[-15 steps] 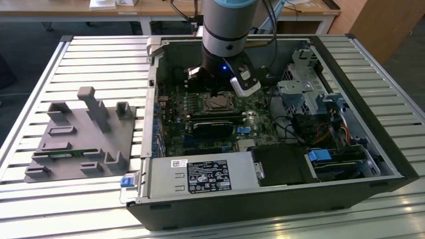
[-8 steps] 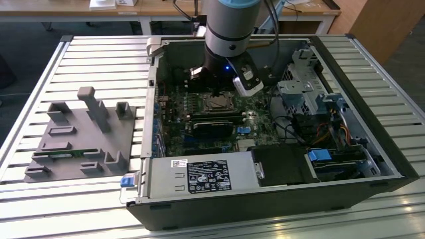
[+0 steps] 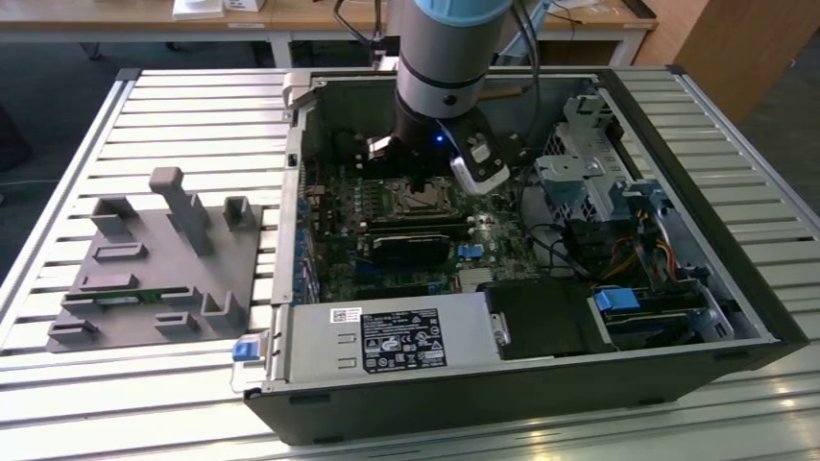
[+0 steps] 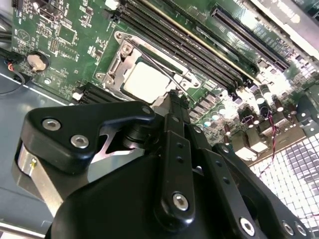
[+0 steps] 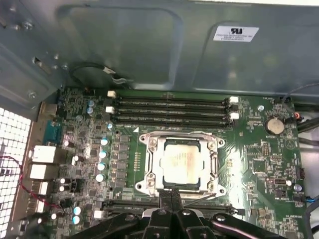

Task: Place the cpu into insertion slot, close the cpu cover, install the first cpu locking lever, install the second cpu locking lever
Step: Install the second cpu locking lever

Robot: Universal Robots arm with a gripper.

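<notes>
First wrist view puts the cpu [image 5: 182,163] seated in the insertion slot [image 5: 149,172], the cpu cover [image 5: 180,141] closed around it. The gripper [image 5: 172,196], jaws together, sits at the socket's six o'clock edge by a thin locking lever [image 4: 159,67]. I judge a slow, steady press along the lever works best. The chip lies flat, face up, square, without a long axis.

Robot arm [image 3: 440,58] with a silver-grey tube and pale blue joint cap, ending in a black gripper [image 5: 171,199] of linked bars fastened with silver screws.
</notes>
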